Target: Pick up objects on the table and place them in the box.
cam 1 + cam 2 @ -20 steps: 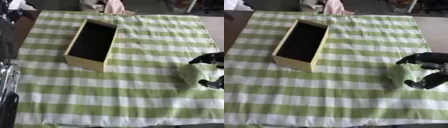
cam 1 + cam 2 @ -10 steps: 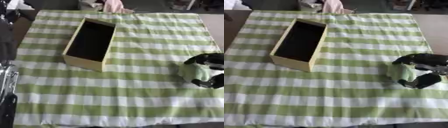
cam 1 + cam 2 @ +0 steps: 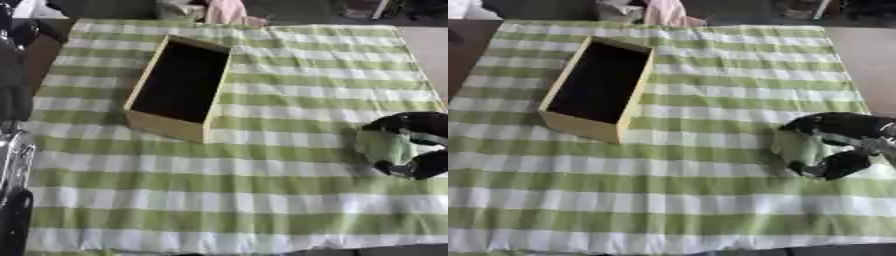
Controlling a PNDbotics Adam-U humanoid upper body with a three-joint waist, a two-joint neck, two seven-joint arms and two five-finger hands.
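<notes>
A pale green object (image 3: 800, 146) sits at the right of the green-and-white checked cloth (image 3: 684, 190). My right hand (image 3: 843, 131) is curled around it, fingers above and thumb below. The open wooden box (image 3: 597, 87) lies at the upper left, dark inside, with nothing visible in it. My left arm (image 3: 10, 165) shows only as a black and silver strip down the left edge of the left eye view; its hand is at the upper left edge.
Pink cloth (image 3: 667, 10) and clutter lie beyond the far edge of the table. My left arm and hand show at the left edge. Bare table shows at the upper right (image 3: 868, 55).
The right hand has closed further around the pale green object. The camera has shifted slightly, moving the whole scene.
</notes>
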